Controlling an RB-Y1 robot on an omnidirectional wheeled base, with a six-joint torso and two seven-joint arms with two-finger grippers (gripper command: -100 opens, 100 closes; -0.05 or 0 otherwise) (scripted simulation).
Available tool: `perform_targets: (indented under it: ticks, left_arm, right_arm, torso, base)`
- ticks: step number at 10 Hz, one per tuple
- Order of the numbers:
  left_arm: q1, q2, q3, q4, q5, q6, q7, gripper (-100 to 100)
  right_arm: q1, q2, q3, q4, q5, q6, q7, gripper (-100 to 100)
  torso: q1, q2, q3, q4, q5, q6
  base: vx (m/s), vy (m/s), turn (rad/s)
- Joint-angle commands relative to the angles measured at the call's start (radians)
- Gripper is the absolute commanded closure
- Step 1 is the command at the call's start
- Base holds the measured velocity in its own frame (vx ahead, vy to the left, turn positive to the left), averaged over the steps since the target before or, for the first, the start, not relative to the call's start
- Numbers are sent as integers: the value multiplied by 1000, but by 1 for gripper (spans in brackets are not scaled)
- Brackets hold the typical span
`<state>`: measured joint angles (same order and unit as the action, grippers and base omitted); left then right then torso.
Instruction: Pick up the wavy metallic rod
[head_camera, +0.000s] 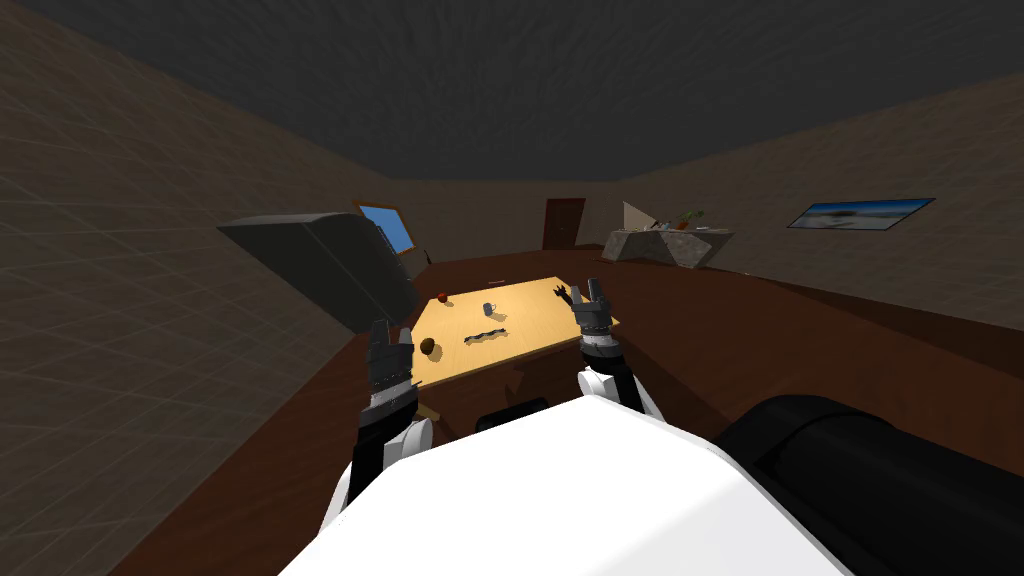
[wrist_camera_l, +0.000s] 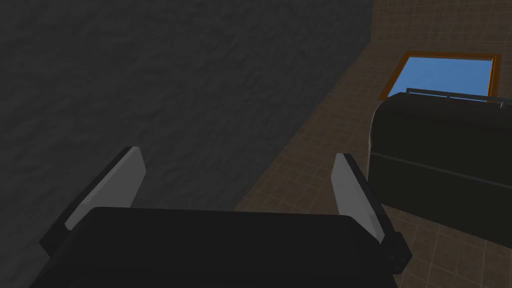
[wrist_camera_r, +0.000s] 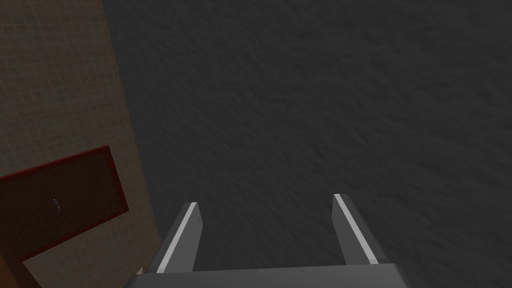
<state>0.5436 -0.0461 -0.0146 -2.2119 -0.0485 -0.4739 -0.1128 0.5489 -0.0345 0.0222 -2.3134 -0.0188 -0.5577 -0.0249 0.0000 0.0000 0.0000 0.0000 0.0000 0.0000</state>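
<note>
The rod (head_camera: 485, 336) lies on the table (head_camera: 530, 312) at the centre of the frame, in the table's near half, a dark wavy strip against the pale top. Its long axis runs across the frame from left to right, rising a little toward the right. A mug (head_camera: 488, 309) stands just above it in the frame, a brown ball (head_camera: 427, 345) sits to its left, and a red apple (head_camera: 442, 297) is further up and left. All three are apart from the rod. The rod falls between the two grippers. The left gripper (head_camera: 391, 335) is left of centre, level with the rod in the frame and past the ball. The right gripper (head_camera: 588, 292) is right of centre and higher, over the table's right edge. The left looks slightly nearer, though only by a narrow margin. Both forearms are raised with the hands pointing up and away from the table, so neither is aimed at the rod. The left fingers (wrist_camera_l: 116, 181) stand wide apart with nothing between them, and the right fingers (wrist_camera_r: 182, 239) are likewise spread and empty. To my eye, either hand must first tip down toward the table, and the fingers should close across the rod's short width.
</note>
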Motion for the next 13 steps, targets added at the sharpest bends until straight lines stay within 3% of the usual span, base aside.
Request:
perform_targets:
  ticks: [1,7,13]
  left_arm:
    - [-6,38,0,12,6,9,3,-100]
    - [-69,185,4,137,71,109,37,-100]
    - [-160,263,8,300,167,247,85,-100]
  right_arm:
    - [0,0,0,0,0,0,0,0]
    - [0,0,0,0,0,0,0,0]
    - [0,0,0,0,0,0,0,0]
  torso:
    - [0,0,0,0,0,0]
    - [-1,-1,0,0,0,0]
    - [-1,-1,0,0,0,0]
  base:
    - [2,-3,-35]
    - [4,-11,-97]
    - [8,-17,-130]
